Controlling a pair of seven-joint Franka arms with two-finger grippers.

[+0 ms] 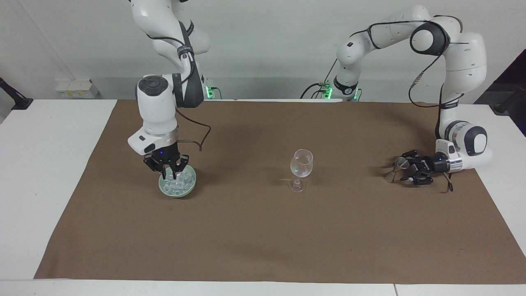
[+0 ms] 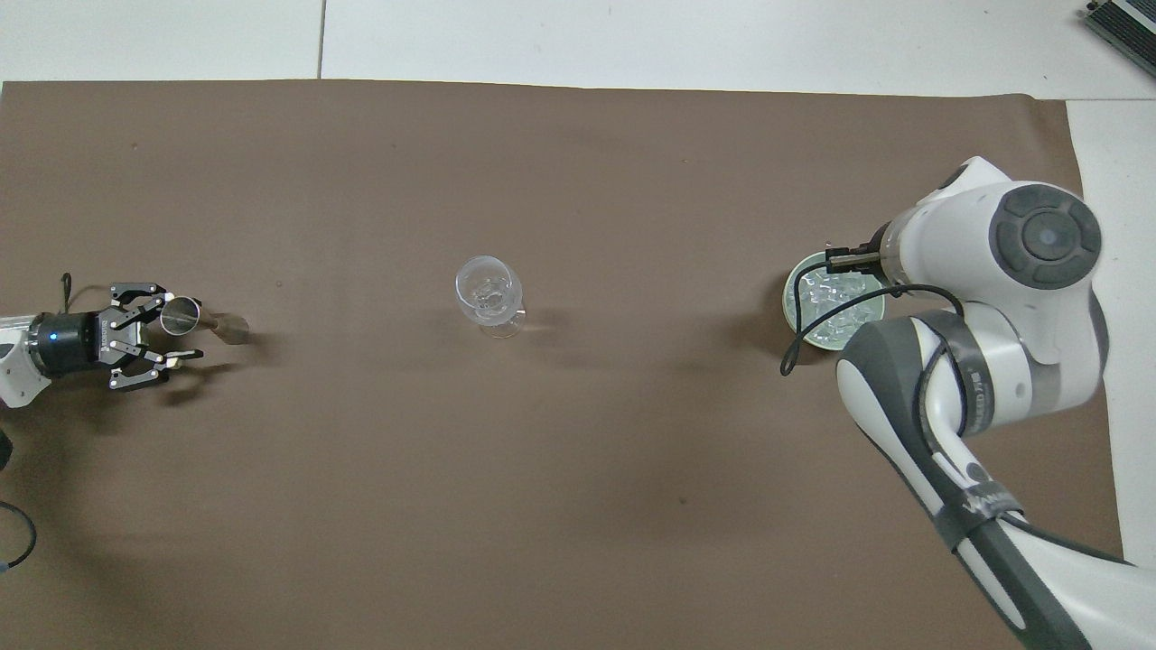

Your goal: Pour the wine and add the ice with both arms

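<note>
Right gripper (image 1: 171, 176), fingertips pinched together on an ice cube, hangs over the ice (image 1: 178, 184) in the green bowl (image 1: 187, 190); left gripper (image 1: 404, 170) stands spread around a small metal cup (image 2: 181, 315).

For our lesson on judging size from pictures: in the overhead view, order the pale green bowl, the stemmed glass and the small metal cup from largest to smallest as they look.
1. Pale green bowl, the widest round shape.
2. Stemmed glass, its rim clearly narrower than the bowl's.
3. Small metal cup, the narrowest rim.
The glass stands taller, so nearer the camera, which may enlarge it somewhat; the order seems safe.
</note>
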